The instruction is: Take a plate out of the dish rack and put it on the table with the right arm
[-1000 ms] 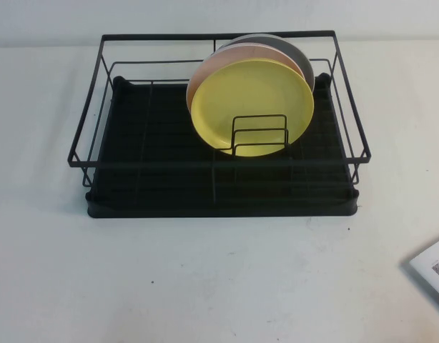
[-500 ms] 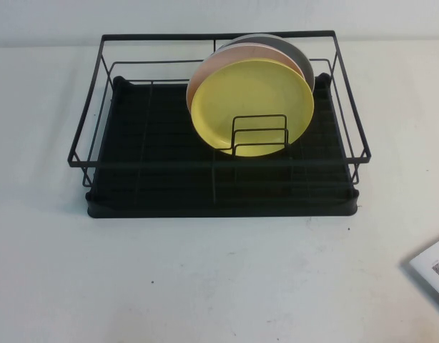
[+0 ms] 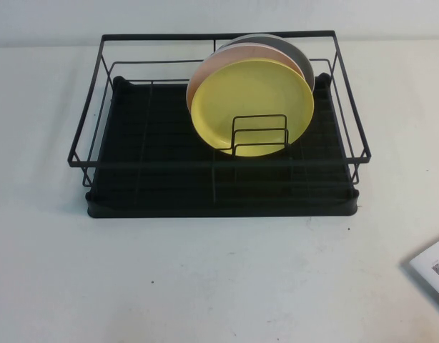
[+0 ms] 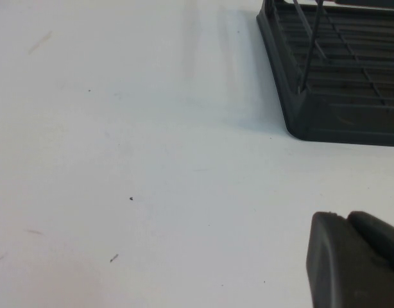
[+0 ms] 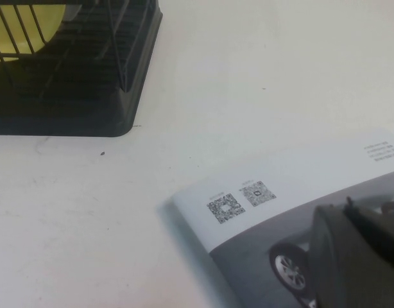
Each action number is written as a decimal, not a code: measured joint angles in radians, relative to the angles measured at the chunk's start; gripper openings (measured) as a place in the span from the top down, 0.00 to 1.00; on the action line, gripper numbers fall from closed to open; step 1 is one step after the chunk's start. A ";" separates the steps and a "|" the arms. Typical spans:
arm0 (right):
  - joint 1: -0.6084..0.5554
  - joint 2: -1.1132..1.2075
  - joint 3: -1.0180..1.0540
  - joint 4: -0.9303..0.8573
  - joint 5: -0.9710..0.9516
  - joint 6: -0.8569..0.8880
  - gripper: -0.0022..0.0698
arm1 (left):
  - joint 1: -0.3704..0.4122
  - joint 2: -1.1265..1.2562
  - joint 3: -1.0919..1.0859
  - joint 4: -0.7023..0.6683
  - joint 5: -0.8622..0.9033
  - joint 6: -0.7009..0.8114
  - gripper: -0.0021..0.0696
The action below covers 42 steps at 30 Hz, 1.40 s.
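Observation:
The yellow plate (image 3: pixel 252 100) stands on edge in the black wire dish rack (image 3: pixel 219 189), at the front of a stack held by small wire dividers (image 3: pixel 259 133). Neither arm shows in the high view. In the right wrist view my right gripper (image 5: pixel 346 208) hovers shut and empty over a printed sheet, well short of the rack's corner (image 5: pixel 68 96); a slice of the yellow plate (image 5: pixel 30 22) shows through the wires. Over bare table (image 4: pixel 120 160), my left gripper (image 4: pixel 346 217) is shut with nothing in it, near the rack's other front corner (image 4: pixel 338 96).
A pale pink plate (image 3: pixel 205 68) and a grey plate (image 3: pixel 294 51) stand behind the yellow one. A printed sheet (image 3: pixel 434 268) with QR codes and a car picture lies at the table's front right edge. White table (image 3: pixel 205 286) stretches in front of the rack.

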 joint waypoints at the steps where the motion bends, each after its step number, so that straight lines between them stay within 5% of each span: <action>1: 0.000 0.000 0.000 0.001 0.000 0.000 1.00 | 0.000 0.000 0.000 0.000 0.000 0.000 0.98; 9: 0.000 0.000 0.000 0.103 -0.017 0.000 1.00 | 0.000 0.000 0.000 0.000 0.000 0.000 0.98; 21: 0.000 0.000 0.000 0.735 -0.256 0.000 1.00 | 0.000 0.000 0.000 0.000 0.000 0.000 0.98; 30: 0.000 0.060 -0.067 0.738 -0.208 -0.039 1.00 | 0.000 0.000 0.000 0.000 0.000 0.000 0.98; 42: 0.000 0.837 -0.613 0.557 0.054 -0.346 1.00 | 0.000 0.000 0.000 0.000 0.000 0.000 0.98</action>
